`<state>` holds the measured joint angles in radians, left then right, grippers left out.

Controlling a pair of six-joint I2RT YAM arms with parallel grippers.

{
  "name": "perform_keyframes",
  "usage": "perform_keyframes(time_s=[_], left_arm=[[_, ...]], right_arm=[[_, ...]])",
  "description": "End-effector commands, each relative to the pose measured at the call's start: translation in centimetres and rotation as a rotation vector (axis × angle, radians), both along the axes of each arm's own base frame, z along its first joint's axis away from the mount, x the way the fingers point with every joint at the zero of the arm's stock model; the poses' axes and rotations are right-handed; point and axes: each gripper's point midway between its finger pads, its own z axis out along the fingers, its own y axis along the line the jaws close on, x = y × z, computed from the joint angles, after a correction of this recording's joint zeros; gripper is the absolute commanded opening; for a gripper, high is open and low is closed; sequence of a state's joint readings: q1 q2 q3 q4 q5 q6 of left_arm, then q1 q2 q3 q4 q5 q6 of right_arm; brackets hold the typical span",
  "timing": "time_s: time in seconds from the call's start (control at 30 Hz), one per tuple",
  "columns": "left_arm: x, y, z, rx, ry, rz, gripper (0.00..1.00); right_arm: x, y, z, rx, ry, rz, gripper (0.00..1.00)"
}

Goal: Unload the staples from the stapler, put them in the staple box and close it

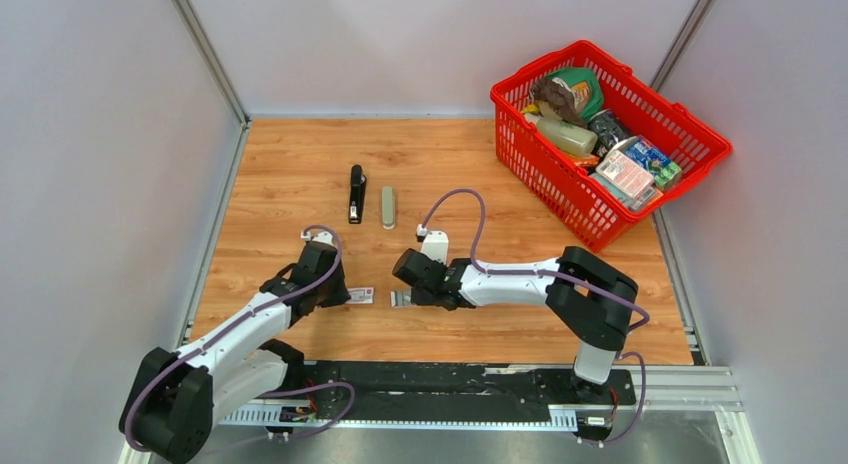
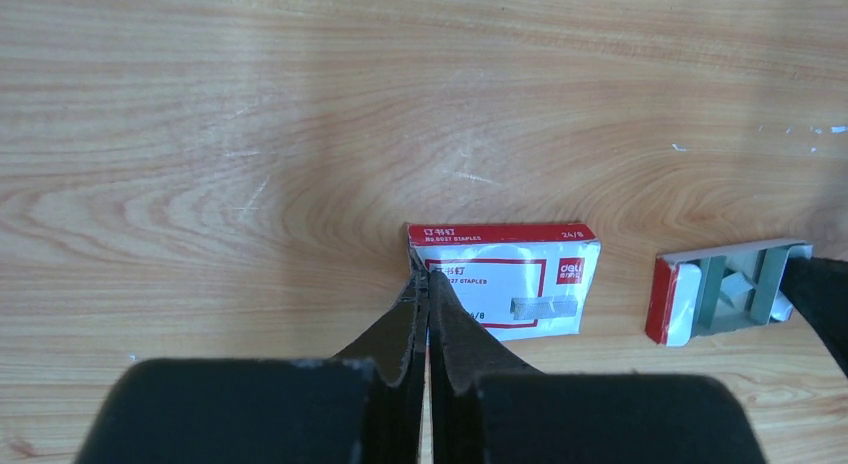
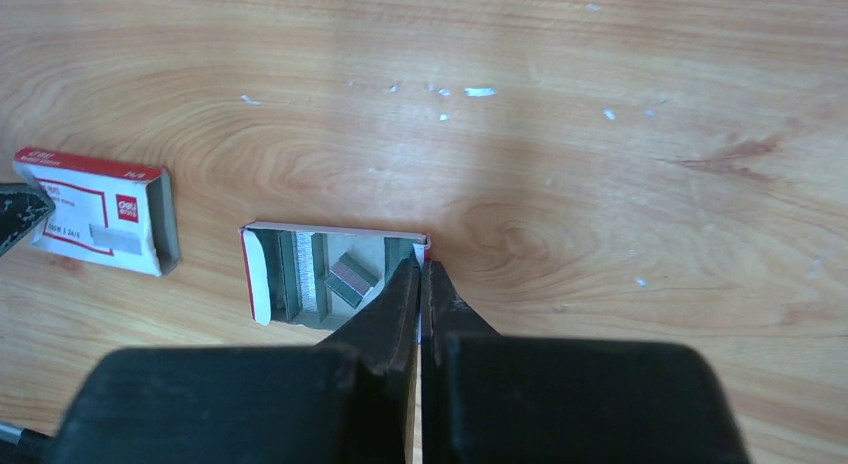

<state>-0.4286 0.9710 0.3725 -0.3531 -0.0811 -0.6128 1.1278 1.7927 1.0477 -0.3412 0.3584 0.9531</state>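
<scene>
Pinching the red-and-white cardboard sleeve by its left edge in my left gripper and the open cardboard tray of grey staple strips by its right wall in my right gripper, probably to steady both. The slim black stapler lies untouched, above centre overhead.

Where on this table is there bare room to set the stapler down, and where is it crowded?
Free: far-left wood beside the stapler; the stretch between the grey oblong and the basket. Crowded: near centre, where the left gripper pinches the sleeve and the right gripper the tray.
</scene>
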Motion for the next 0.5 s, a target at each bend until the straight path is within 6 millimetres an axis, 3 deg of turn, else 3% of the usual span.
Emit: perform_keyframes(time_s=[0.0, 0.47], left_arm=[[-0.6, -0.9, -0.1, -0.062, 0.011, -0.007, 0.02], [-0.6, -5.8, 0.5, -0.111, 0.013, -0.084, 0.02]], right_arm=[[0.6, -1.6, 0.3, -0.035, -0.036, -0.02, 0.0], [0.4, -4.0, 0.5, -0.041, -0.045, -0.049, 0.0]])
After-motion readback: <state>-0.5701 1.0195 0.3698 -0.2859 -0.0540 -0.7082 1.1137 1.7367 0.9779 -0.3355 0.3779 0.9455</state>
